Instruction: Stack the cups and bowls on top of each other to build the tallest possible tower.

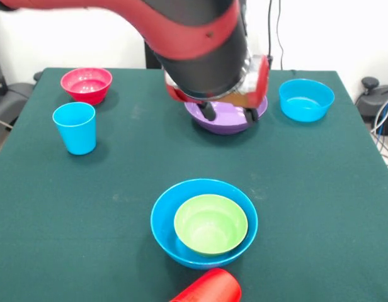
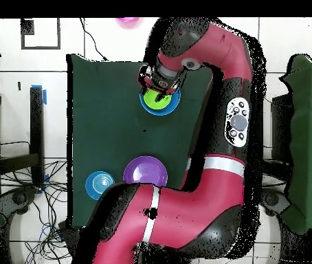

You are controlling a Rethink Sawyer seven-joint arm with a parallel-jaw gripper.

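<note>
A lime green bowl (image 1: 210, 223) sits nested in a blue bowl (image 1: 165, 217) near the table's front. In the overhead view my gripper (image 2: 160, 93) hangs over this pair (image 2: 160, 103). In the front view the gripper (image 1: 230, 114) shows in front of the purple bowl (image 1: 228, 123), its fingers (image 1: 208, 112) apart with nothing between them. It hangs well above the table. A light blue cup (image 1: 74, 128) stands upright at the left. A red cup (image 1: 210, 289) lies on its side at the front edge. A crimson bowl (image 1: 87, 85) and a second blue bowl (image 1: 306, 99) sit at the back.
The green cloth-covered table (image 1: 320, 207) carries everything. In the overhead view the purple bowl (image 2: 145, 170) and a blue bowl (image 2: 99, 185) lie near the robot's base. A pink round thing (image 2: 126, 20) lies off the table's far edge. The arm (image 2: 238, 124) covers the table's right part.
</note>
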